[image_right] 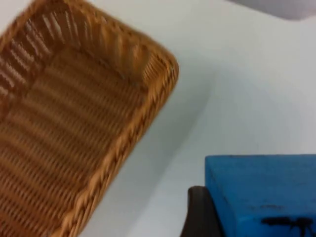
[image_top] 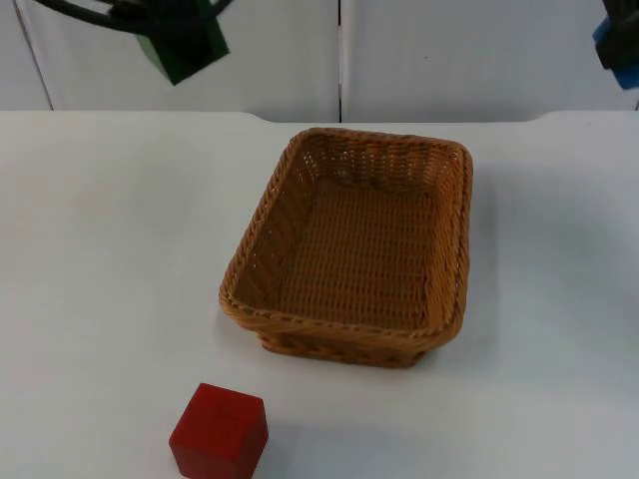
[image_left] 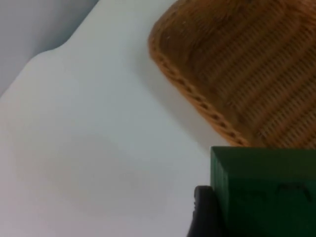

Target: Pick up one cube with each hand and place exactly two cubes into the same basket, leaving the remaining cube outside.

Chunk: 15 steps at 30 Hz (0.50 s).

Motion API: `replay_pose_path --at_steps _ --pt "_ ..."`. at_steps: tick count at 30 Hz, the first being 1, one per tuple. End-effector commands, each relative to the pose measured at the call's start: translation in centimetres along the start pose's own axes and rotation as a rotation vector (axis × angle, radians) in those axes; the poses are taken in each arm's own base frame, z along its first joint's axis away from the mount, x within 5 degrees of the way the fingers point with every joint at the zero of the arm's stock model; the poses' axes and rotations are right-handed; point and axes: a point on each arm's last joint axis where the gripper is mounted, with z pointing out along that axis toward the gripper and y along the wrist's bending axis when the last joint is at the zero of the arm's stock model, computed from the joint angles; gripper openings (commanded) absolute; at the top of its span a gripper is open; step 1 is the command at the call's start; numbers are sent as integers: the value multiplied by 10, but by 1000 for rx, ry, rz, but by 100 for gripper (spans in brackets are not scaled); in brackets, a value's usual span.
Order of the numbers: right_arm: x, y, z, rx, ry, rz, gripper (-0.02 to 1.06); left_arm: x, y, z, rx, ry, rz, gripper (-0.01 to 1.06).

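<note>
1. Left tool [image_top: 180,45] is raised high over the far left of the table [image_top: 100,249], pinching the green cube [image_top: 183,47]. In the left wrist view the green cube [image_left: 264,192] sits against a black fingertip [image_left: 205,212], with the basket rim beyond it.
2. Right tool [image_top: 621,45] is raised at the far right edge, pinching the blue cube [image_top: 617,42]. In the right wrist view the blue cube [image_right: 261,195] rests against its fingertip [image_right: 197,212], well apart from the basket [image_right: 74,128].
3. The wicker basket [image_top: 250,289] stands at mid-table, upright, with nothing inside it.
4. The red cube [image_top: 219,431] lies on the table near the front edge, just off the basket's near-left corner and not touching it.
5. Progress, as judged: both pick-ups look done, one cube per arm. No cube is in the basket yet, so both placements are left. The red cube appears to be the one to stay outside.
6. Surroundings: the grey partition wall [image_top: 449,50] behind the table. Nothing lies between either tool and the basket.
7. Possible snag: both arms must come over the same basket, so they could crowd each other above it.
</note>
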Motion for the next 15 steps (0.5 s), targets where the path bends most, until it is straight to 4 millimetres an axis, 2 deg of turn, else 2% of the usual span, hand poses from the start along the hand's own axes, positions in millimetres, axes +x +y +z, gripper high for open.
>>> replay_pose_path --at_steps 1,4,8,10,14,15 --pt "-7 3 2 -9 16 -1 0 -6 -7 3 19 -17 -4 0" --pt "-15 5 11 -15 41 -7 0 -10 -13 9 32 -15 8 0" --pt "-35 20 35 -44 72 -40 0 -14 -24 29 62 -5 20 0" --pt "-36 23 40 -48 79 -45 0 -13 -24 34 63 -7 12 0" --pt "-54 40 74 -71 123 -74 0 -9 -26 58 104 3 -36 0" --pt "-54 40 74 -71 123 -74 0 -9 -26 58 104 3 -36 0"
